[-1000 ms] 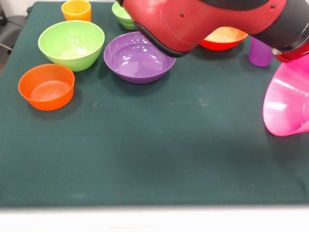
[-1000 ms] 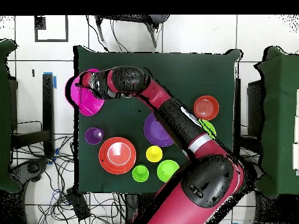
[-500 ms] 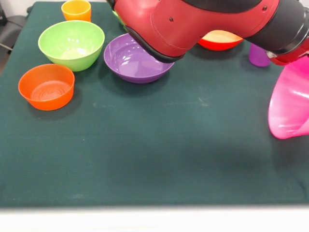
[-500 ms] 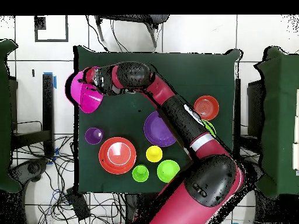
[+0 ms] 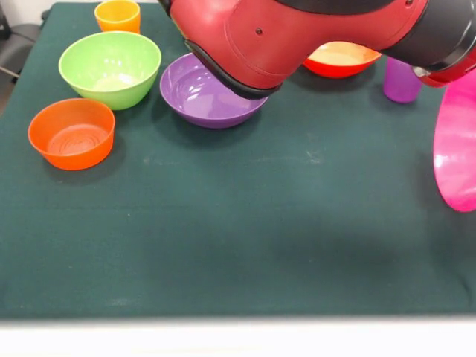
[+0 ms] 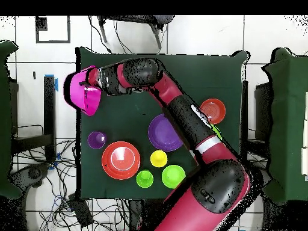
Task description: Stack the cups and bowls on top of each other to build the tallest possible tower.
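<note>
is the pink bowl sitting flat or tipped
Tipped. The pink bowl is held nearly on edge in the air over the table's side, its opening turned sideways, with the tool at its rim in the overhead view.

Glossy plastic purple bowl [image 5: 212, 89] on matt cloth table [image 5: 238, 238].

- A dark green cloth [image 5: 238, 245] covers the tabletop [image 6: 234, 66] from edge to edge.
- Pale floor tiles [image 6: 198, 36] with dark seams surround the table.
- Tangled black cables [image 6: 42, 180] lie on the floor off one side edge — thickest toward a corner.
- Green-draped furniture [image 6: 287, 120], possibly more tables, flanks both sides.
</note>
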Tool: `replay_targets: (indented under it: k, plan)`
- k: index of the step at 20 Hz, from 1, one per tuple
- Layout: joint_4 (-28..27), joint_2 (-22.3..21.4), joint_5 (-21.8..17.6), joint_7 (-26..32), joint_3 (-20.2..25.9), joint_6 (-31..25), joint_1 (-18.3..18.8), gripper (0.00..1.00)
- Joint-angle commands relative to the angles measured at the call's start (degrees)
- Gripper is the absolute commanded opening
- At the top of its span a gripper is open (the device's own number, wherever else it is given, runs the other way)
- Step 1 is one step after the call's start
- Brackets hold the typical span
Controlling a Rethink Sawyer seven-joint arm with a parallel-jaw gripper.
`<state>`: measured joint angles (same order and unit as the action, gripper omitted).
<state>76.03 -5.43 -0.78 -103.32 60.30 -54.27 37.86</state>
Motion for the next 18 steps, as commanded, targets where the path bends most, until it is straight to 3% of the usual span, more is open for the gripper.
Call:
replay_targets:
  k: [1, 5, 13, 18]
  plan:
    - [-4.7, -0.5, -4.5, 21.2, 1.3, -8.3, 1.1, 0.00]
    - [-6.3, -2.1, -4.7, 20.9, 1.7, -11.6, 0.9, 0.00]
    - [-14.7, 1.5, -6.5, 25.7, 0.7, -16.0, -0.7, 0.00]
    - [-15.7, 2.9, -7.9, 27.4, 0.8, -16.1, -0.4, 0.00]
